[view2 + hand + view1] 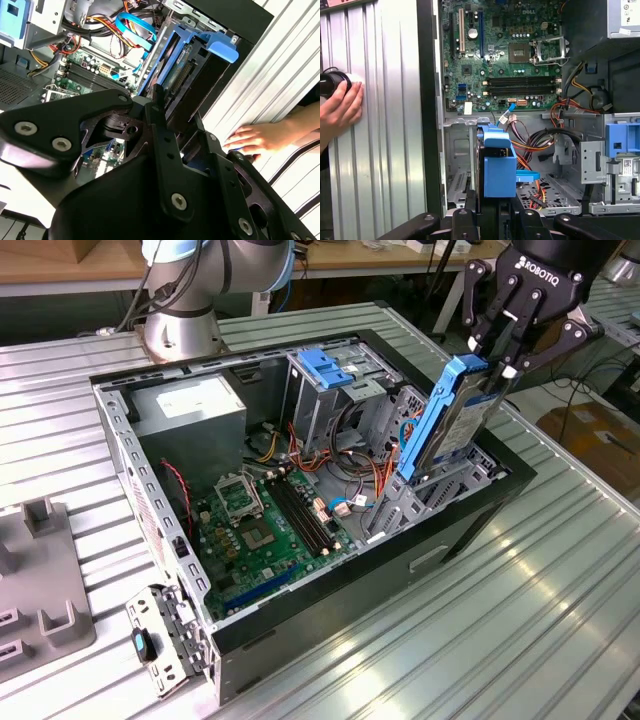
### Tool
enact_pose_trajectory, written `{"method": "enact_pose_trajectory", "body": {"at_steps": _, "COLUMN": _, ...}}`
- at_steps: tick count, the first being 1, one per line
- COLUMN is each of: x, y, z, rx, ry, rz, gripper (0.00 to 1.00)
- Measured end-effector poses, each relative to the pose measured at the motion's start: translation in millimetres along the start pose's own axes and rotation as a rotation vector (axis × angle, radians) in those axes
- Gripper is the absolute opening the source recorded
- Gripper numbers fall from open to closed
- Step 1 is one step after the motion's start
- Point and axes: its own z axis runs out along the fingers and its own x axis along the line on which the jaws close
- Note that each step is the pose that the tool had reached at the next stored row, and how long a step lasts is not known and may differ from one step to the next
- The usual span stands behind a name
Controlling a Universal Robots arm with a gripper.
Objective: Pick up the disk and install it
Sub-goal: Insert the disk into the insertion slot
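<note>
Disk, exterior view: the disk (445,425) stands steeply tilted over the side of the open computer case (330,615) at the exterior view's right. Its lower end is at the mouth of the grey bay (440,490). I cannot tell whether it has entered the guides.
Pincer, exterior view: the pincer (490,365) is clamped on the disk's upper end. That probably leaves the lower end free to go in first, with the tilt matching the bay's slope.
Case, exterior view: it lies on its side on the ribbed tabletop (520,620), so the bay opens upward.
Disk, second wrist view: a blue rail (167,60) runs down toward the bay, just beside the motherboard (90,70).
Hand, second wrist view: a person's hand (255,140) rests flat on the tabletop beside the case.
Disk, first wrist view: its blue end (497,165) points into the bay, beside loose cables (540,145).
Hand, first wrist view: the hand (340,107) touches a dark round object (330,82), well apart from the disk.
</note>
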Motion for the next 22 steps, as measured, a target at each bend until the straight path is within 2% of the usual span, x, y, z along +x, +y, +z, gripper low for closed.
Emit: {"method": "enact_pose_trajectory", "body": {"at_steps": 22, "x": -0.1, "y": -0.6, "z": 1.6, "rx": 0.0001, "ry": 0.0, "rz": -0.003, "gripper": 0.35}}
